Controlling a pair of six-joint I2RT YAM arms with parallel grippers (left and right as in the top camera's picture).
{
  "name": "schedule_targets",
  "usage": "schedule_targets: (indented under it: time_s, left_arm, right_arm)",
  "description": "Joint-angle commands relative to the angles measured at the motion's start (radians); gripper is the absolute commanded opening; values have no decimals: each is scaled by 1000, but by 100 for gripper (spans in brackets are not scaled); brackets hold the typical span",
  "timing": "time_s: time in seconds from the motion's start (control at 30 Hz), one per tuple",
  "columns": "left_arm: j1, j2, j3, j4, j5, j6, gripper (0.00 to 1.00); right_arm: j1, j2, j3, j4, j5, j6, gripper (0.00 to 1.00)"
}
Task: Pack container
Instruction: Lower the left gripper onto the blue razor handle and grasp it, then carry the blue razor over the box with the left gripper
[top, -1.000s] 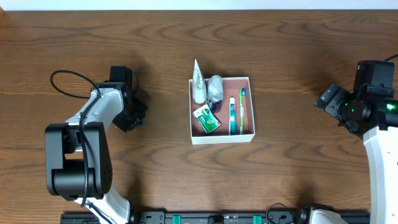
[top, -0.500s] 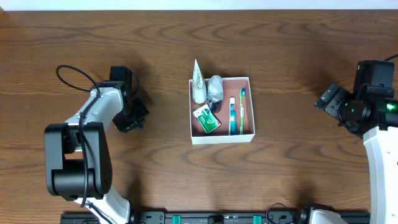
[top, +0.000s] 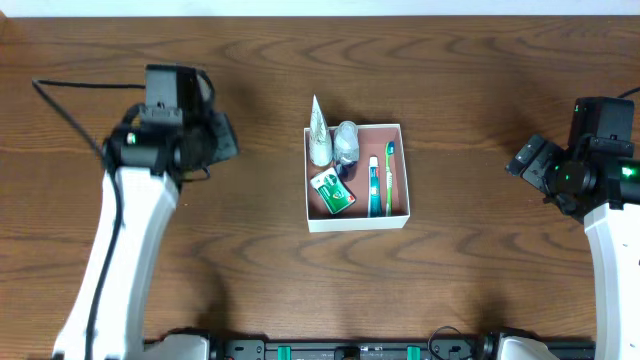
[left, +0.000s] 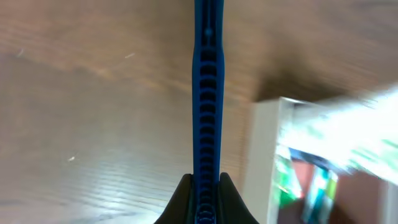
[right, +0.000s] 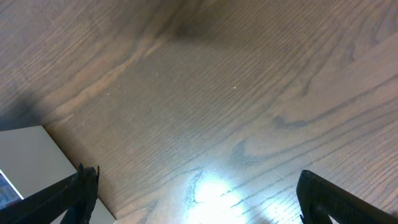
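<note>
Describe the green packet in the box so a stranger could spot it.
In the middle of the wooden table sits a shallow white box. The green packet lies in its left half, toward the robot. It is flat and squarish, unlike the white tube behind it and the long toothpaste tube and toothbrush beside it.

Overhead looks straight down on the whole table (top: 450, 60); both wrist views, close in, share a wall of the container (top: 355, 225).
</note>
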Motion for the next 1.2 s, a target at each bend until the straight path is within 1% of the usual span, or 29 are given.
schedule_targets:
  time_s: [0.0,0.13,0.27,0.4,0.47,0.5,0.6,0.73,0.8,0.97,1.07,1.17]
  left_arm:
    - [-111,-78,7,9,10,27,6]
    - [-293,-125,7,47,9,29,6]
    - [-475,-108,7,108,-26,28,6]
    - [-639,-42,7,177,-130,18,6]
    - [-694,1,7,195,-202,-15,6]
    - [-724,37,7,202,-253,-54,6]
    - [-766,130,7,205,-352,-177,6]
    - [-776,259,7,237,-360,-277,6]
    - [-776,323,7,264,-354,-295,6]
    - [-776,438,7,333,-329,-295,6]
    - [-776,475,7,358,-327,-296,6]
    - [-776,504,7,372,-327,-322,7]
  right_arm:
    - [-8,3,10,-1,0,-10,99]
    - [-8,3,10,-1,0,-10,99]
    - [-8,3,10,-1,0,-10,99]
    - [-8,3,10,-1,0,-10,99]
    - [-8,3,10,-1,0,-10,99]
    - [-8,3,10,-1,0,-10,99]
    - [-8,3,10,-1,0,-10,99]
    - [-8,3,10,-1,0,-10,99]
    - [-8,3,10,-1,0,-10,99]
    - [-8,3,10,-1,0,-10,99]
    - [-8,3,10,-1,0,-10,99]
    - [-8,3,10,-1,0,-10,99]
